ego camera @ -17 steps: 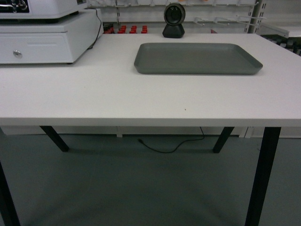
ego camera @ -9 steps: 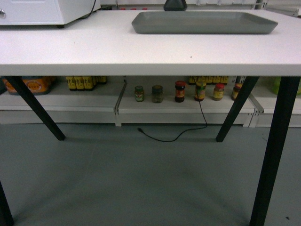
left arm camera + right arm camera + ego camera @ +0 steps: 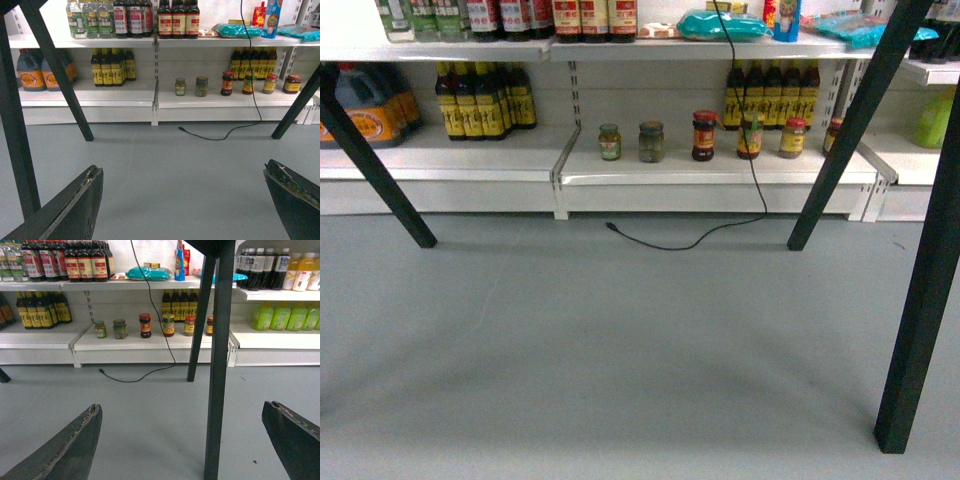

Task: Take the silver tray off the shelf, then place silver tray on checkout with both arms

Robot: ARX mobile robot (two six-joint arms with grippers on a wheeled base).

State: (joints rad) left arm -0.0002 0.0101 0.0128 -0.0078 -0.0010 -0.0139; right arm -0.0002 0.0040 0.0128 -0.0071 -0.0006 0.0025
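Below camera, matte grey floor — both pairs of scuffed, tapered black fingers spread wide, released.

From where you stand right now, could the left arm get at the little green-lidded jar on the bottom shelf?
Probably not yet. The left gripper hangs open and low over bare floor, and the jar sits far back on the bottom shelf beyond it. Nothing blocks the way, though.

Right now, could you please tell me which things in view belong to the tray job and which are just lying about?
Job: shelf; left hand, open; right hand, open. The silver tray is not in view.
Lying about: jars; dark bottles; black cable; table leg; teal packet.
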